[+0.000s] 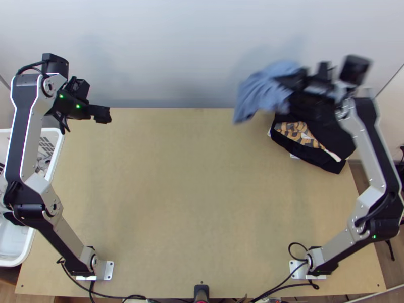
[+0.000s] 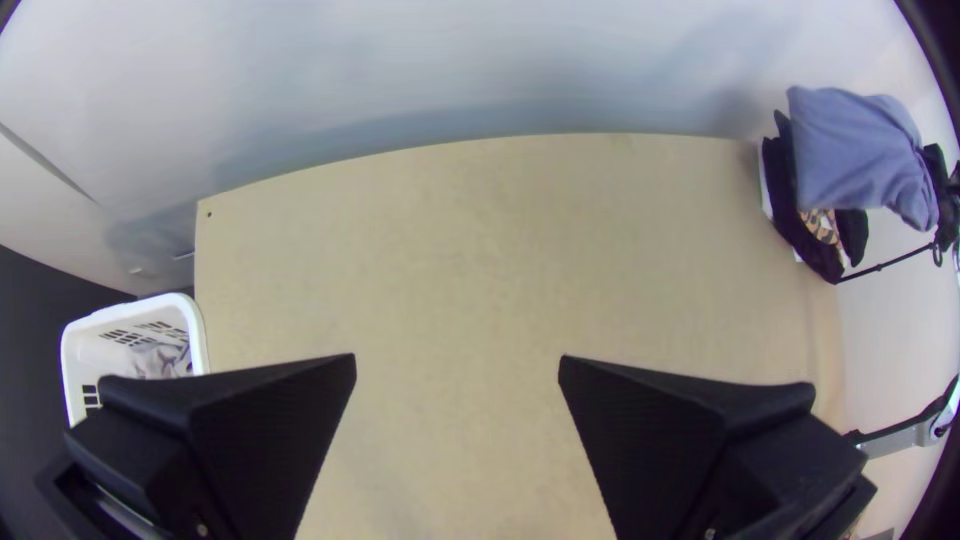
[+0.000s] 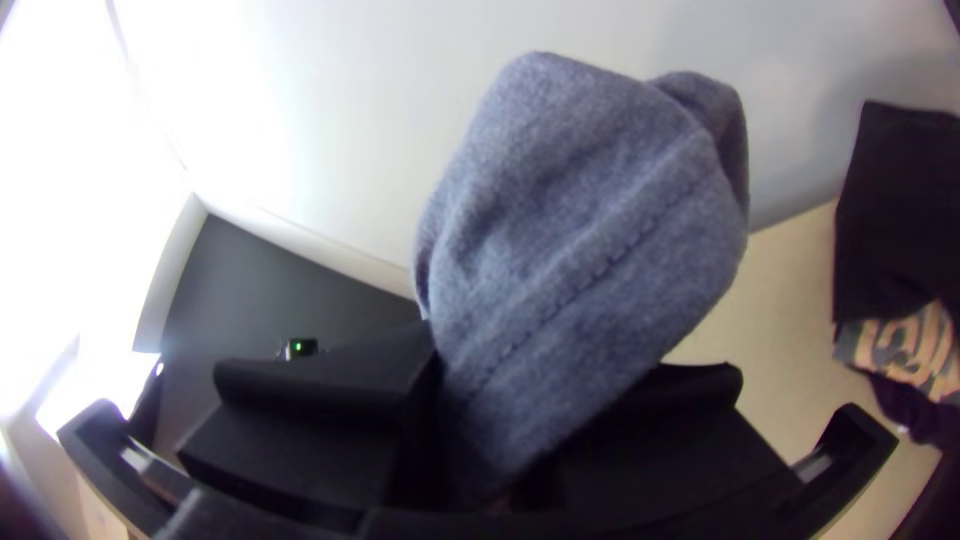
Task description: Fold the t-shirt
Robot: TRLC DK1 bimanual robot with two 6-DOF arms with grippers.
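Note:
A blue-grey cloth (image 1: 265, 91), bunched, hangs from my right gripper (image 1: 283, 81) above the back right of the table. In the right wrist view the cloth (image 3: 590, 230) rises from between the fingers of my right gripper (image 3: 500, 430), which is shut on it; a stitched seam runs along the fabric. How the rest of it lies cannot be told. My left gripper (image 1: 103, 114) is over the table's back left corner, away from the cloth. Its wrist view shows the left gripper (image 2: 457, 365) open over bare wood, with the cloth (image 2: 860, 150) far off.
Dark folded clothes (image 1: 328, 126) with an orange-patterned piece (image 1: 298, 134) lie at the table's back right corner, beneath the right arm. A white basket (image 1: 17, 247) with some cloth inside stands beyond the left edge. Bare wood (image 1: 192, 192) spans the table's middle.

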